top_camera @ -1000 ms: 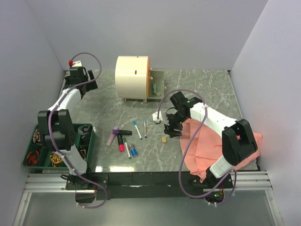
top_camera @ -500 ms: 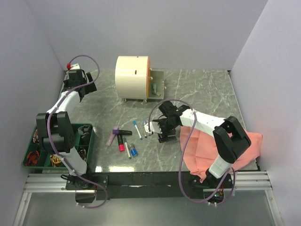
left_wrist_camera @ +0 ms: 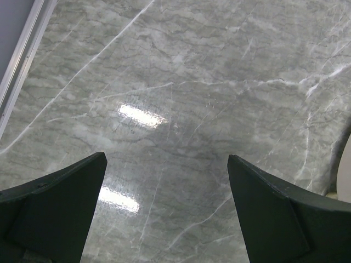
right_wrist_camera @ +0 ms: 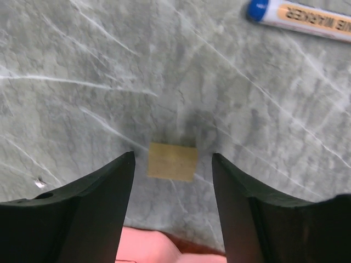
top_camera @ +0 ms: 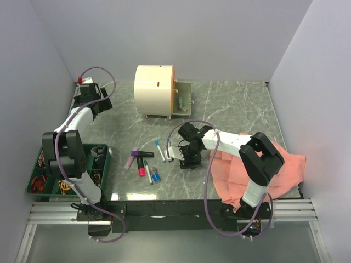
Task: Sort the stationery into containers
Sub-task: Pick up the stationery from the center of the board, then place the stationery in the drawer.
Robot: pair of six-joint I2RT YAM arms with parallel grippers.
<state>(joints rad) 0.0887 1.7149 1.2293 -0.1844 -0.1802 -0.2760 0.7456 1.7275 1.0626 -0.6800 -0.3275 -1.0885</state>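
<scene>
Right gripper was moved off cloth, now spread astride tan eraser, grasp likely next; left gripper spread, idle

Left arm: bent sharply at the elbow near the base, then stretched far back along the left side, white part slanting up and away.
Left gripper: at the far end of that arm, tipped downward, opened very wide.
Left fingers: two dark wedges, one at each bottom corner of the wrist view, tips far apart.
Right arm: elbow folded on the right side, white part reaching left toward the middle, held low.
Right gripper: pointing straight down, opened partway.
Right fingers: two dark curved pads, closer together than the left pair, with a gap between the tips.
</scene>
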